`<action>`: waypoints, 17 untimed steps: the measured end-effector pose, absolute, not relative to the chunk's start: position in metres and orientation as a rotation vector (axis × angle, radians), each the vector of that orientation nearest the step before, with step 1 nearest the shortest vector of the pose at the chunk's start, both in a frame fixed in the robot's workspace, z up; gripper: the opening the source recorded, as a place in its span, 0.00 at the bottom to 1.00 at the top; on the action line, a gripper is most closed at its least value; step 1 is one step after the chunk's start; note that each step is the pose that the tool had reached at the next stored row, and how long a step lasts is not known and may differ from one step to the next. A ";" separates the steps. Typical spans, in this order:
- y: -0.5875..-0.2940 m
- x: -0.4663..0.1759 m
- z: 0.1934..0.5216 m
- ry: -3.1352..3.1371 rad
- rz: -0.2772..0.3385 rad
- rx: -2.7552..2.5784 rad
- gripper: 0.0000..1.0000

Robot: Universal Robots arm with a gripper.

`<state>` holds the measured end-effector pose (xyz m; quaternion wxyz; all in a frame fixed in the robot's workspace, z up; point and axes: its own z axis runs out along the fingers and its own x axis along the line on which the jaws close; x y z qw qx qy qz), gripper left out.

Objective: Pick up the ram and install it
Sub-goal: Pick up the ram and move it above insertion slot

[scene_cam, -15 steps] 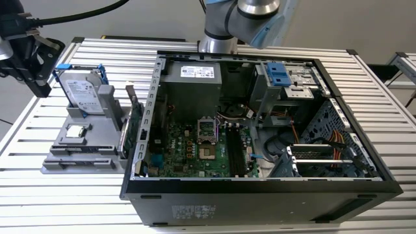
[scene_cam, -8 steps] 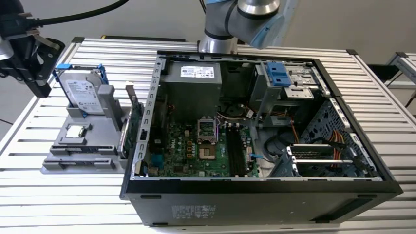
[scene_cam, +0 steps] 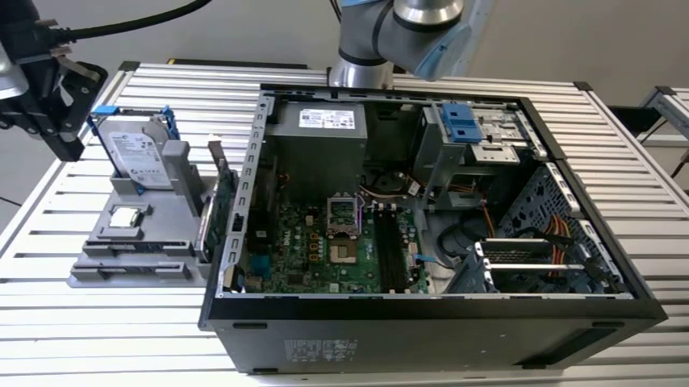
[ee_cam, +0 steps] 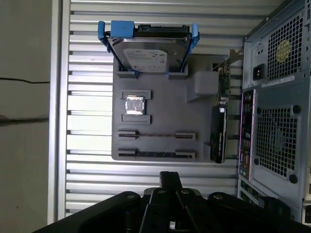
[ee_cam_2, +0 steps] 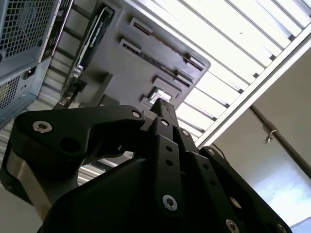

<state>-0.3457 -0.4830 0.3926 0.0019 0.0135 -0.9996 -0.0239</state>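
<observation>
The ram shows as a thin brownish strip standing on edge between two end brackets of the grey holder. A second, darker slot lies just beside it. My gripper hovers high over the table short of the holder's ram end, touching nothing. Its black fingers are pressed together with nothing between them, so it is shut. In the exterior view the gripper hangs at the far left, above and beside the holder. The motherboard's long black memory slots lie inside the open computer case.
The holder also carries a hard drive in blue rails, a small square silver processor chip and an upright expansion card beside the case wall. The case's rear panel stands close to the holder. The slatted table's edge is near.
</observation>
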 end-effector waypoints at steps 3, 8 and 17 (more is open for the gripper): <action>-0.483 -0.346 0.393 -3.136 -0.075 0.077 0.00; -0.483 -0.346 0.393 -3.132 -0.074 0.147 0.00; -0.483 -0.346 0.393 -3.120 -0.072 0.287 0.00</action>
